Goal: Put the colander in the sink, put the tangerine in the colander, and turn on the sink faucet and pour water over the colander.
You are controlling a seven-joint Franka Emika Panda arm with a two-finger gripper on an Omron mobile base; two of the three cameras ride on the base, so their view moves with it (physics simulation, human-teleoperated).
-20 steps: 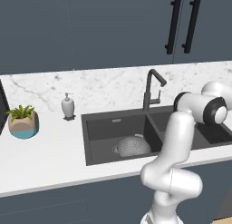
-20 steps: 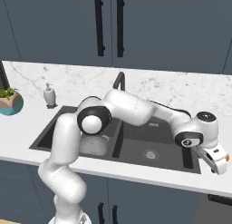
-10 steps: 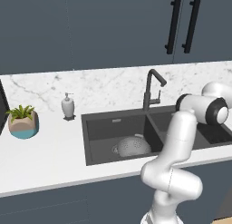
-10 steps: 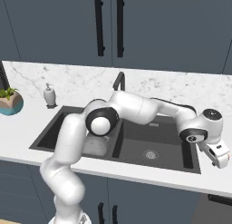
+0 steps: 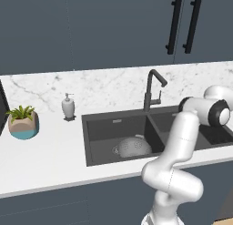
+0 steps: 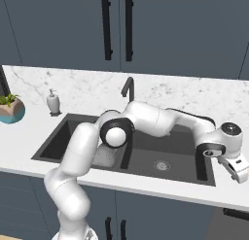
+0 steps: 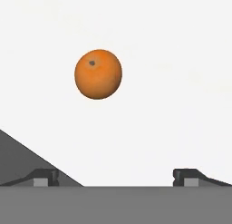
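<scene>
Pincer (image 7: 116, 175) wide, nothing held, above the tangerine (image 7: 98, 74) on the counter (image 7: 172, 60) right of the sink (image 6: 73, 129). Colander (image 5: 134, 147) in left basin.

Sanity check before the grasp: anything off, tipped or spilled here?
Nothing stands out. The colander sits upright in the left basin of the sink, no water running from the sink faucet. The tangerine lies intact on the white counter ahead of the open gripper.
</scene>
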